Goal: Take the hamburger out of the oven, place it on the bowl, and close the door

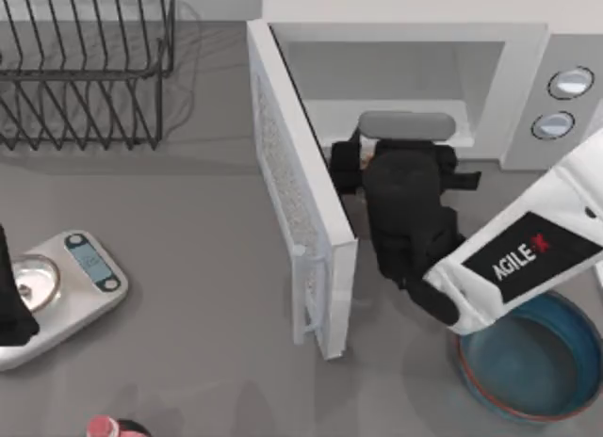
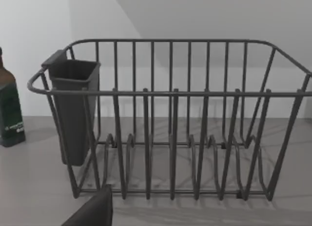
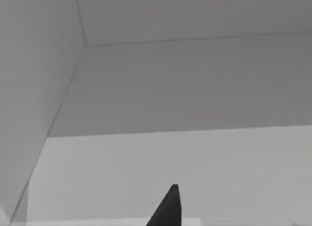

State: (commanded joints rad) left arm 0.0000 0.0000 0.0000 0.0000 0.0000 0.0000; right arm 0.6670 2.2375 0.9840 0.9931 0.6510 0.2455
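Observation:
The white oven [image 1: 528,51] stands at the back right with two round knobs [image 1: 570,82]. Its door [image 1: 301,192] is swung wide open and juts toward the table's front, with its slim handle [image 1: 306,296] near the front end. My right gripper [image 1: 353,159] sits at the mouth of the oven cavity, just right of the door. The right wrist view looks into the pale cavity [image 3: 185,89]. The hamburger is hidden under the gripper and arm. The dark blue bowl [image 1: 532,362] lies at the front right, partly under my right arm. My left gripper [image 1: 9,300] is parked at the left edge.
A dark wire dish rack [image 1: 85,60] with a cutlery cup [image 2: 73,109] stands at the back left. A grey scale [image 1: 71,286] with a steel pan lies at the left. A green bottle [image 2: 9,109] stands beside the rack, and a red object [image 1: 113,428] sits at the front edge.

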